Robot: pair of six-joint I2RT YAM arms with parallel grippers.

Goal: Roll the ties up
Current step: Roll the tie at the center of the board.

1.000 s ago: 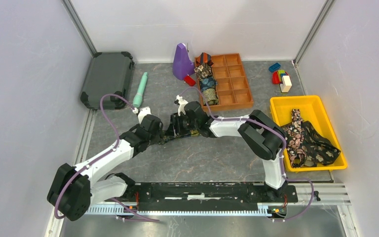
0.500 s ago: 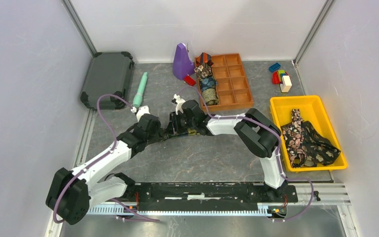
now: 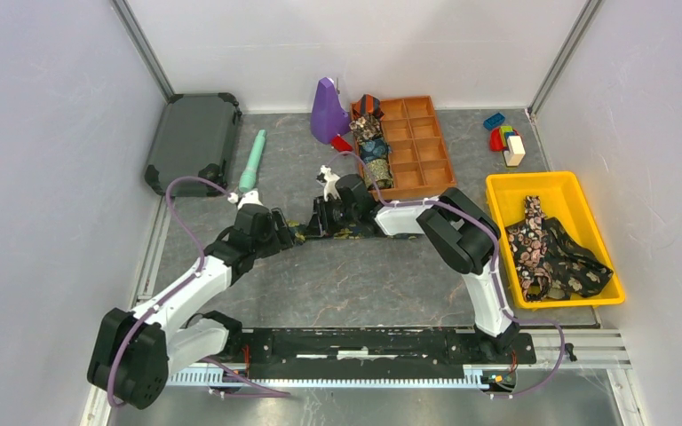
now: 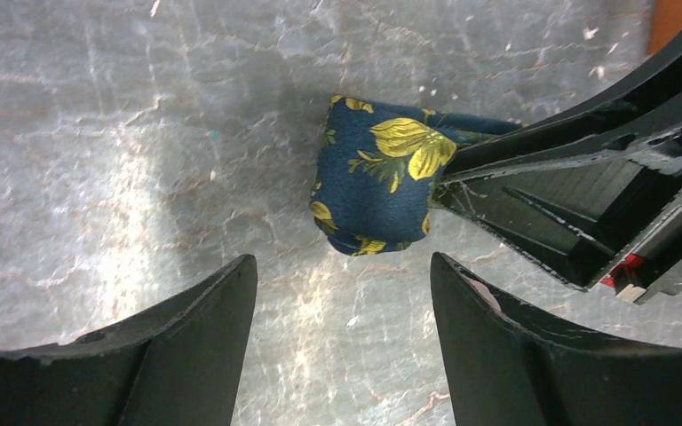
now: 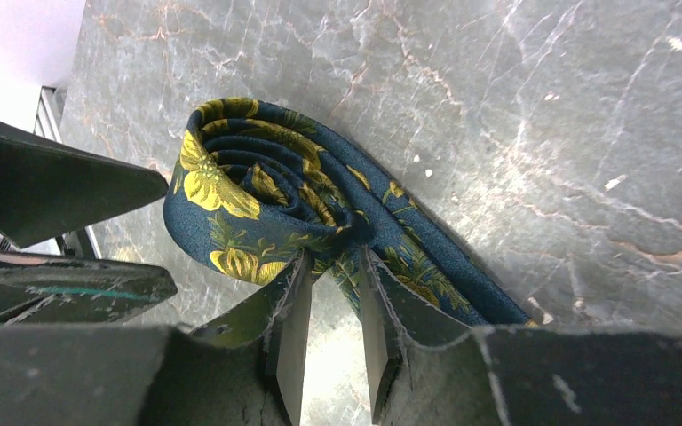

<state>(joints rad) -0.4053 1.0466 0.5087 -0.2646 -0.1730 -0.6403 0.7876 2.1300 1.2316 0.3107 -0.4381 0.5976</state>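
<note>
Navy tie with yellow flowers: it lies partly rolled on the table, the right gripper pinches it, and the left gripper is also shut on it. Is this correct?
Not fully. The left gripper is open and clear of the navy tie; the left wrist view shows it. The tie does lie partly rolled on the table, pinched by the right gripper.

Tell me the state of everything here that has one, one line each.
navy-gold tie: partly rolled, tail lying flat.
right gripper: shut on the tie beside the roll.
left gripper: open, holding nothing, short of the roll.
rolled ties: stowed in the orange tray's left column.
loose ties: unrolled, heaped in the yellow bin.
grey case: closed.
mint-green stick: lying flat.
</note>
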